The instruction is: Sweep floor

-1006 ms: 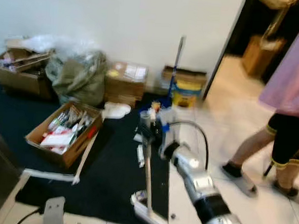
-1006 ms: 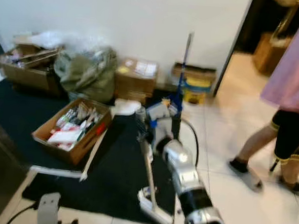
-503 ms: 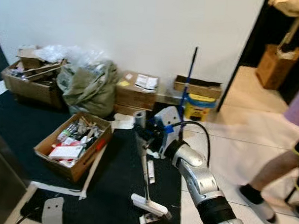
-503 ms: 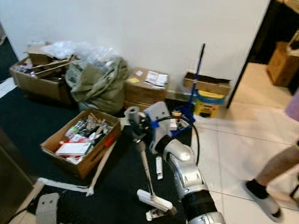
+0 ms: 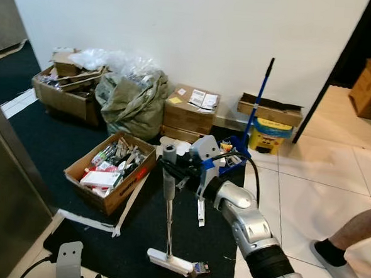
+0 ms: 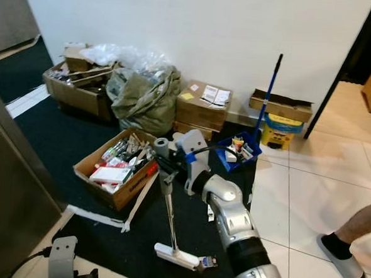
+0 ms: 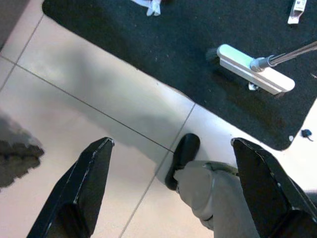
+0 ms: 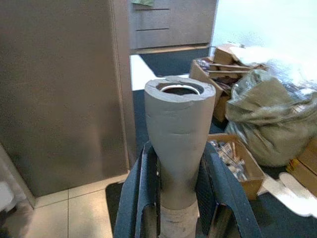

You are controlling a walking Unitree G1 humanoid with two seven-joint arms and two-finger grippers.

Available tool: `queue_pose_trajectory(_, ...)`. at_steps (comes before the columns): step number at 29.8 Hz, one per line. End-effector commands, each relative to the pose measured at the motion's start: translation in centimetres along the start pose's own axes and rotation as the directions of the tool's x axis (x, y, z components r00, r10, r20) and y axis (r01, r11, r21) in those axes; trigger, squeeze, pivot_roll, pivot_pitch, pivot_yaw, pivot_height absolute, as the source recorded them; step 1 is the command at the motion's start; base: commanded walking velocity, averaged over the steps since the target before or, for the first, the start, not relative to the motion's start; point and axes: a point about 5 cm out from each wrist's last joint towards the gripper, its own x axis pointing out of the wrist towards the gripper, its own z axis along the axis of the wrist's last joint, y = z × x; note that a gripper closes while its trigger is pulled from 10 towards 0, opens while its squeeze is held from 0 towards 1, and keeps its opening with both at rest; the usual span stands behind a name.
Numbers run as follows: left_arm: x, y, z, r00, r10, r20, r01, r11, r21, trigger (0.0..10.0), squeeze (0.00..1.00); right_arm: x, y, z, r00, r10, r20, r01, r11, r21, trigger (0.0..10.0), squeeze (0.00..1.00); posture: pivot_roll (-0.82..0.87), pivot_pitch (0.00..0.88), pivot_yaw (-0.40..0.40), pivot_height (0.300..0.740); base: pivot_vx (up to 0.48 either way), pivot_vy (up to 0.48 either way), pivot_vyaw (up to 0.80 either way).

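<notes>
My right gripper (image 5: 173,170) is shut on the grey foam grip (image 8: 178,133) at the top of a sweeper handle; its black fingers (image 8: 142,191) press on both sides of the foam. The thin pole runs almost straight down to the white sweeper head (image 5: 168,262), which rests on the black carpet (image 5: 59,145) near its front edge. A small scrap (image 5: 201,267) lies right beside the head. My left gripper (image 7: 172,145) hangs open over pale floor tiles, with the sweeper head (image 7: 255,74) in sight beyond it.
An open cardboard box of clutter (image 5: 111,172) sits left of the pole. Boxes, a green sack (image 5: 134,101), a blue dustpan (image 5: 233,149) and a yellow bucket (image 5: 266,134) line the wall. A grey cabinet (image 5: 6,185) stands left. A person's leg and shoe (image 5: 336,269) are at right.
The camera has swung left, so the whole scene shifted. The pole now stands nearly upright instead of leaning. The person has moved off toward the right edge.
</notes>
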Motion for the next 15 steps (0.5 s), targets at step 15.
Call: queue_pose_trajectory(15,-0.05,-0.26,-0.56,1.000,-0.009,-0.027,0.009,1.000,0.010,10.0,0.00,-0.38,0.33,-0.47,0.999,0.012,-0.036,-0.013,1.000,-0.025,10.0,0.00,-0.07,0.000,-0.015,0.740,0.000,-0.206,0.00)
